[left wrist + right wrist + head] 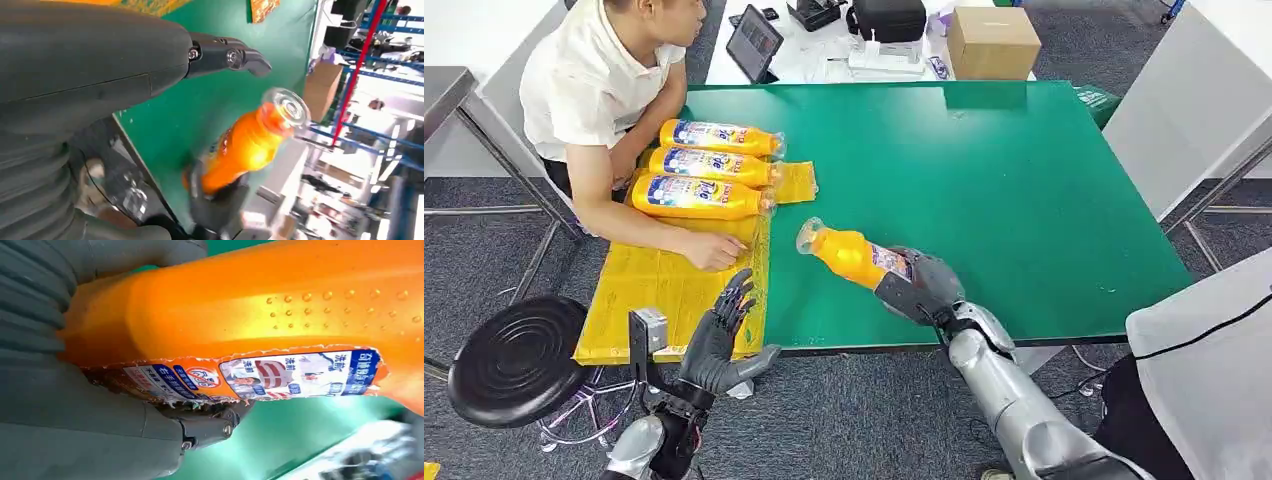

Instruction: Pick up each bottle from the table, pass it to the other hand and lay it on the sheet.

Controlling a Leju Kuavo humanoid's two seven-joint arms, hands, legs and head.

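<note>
The right hand [919,285] grips an orange bottle [849,253] over the green table's [1024,200] near edge. The left hand [719,335] hangs with fingers spread, holding nothing, beside the yellow sheet [664,290] at the table's left edge, where three bottles [709,167] lie by a seated person [604,90]. Grey carpet [844,420] lies below.

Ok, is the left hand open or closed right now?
Open. The left hand is raised beside the yellow sheet with its fingers spread and nothing in them, while the right hand holds the orange bottle.

Right hand [919,285] hides the held bottle's [849,253] base (label print readable).
</note>
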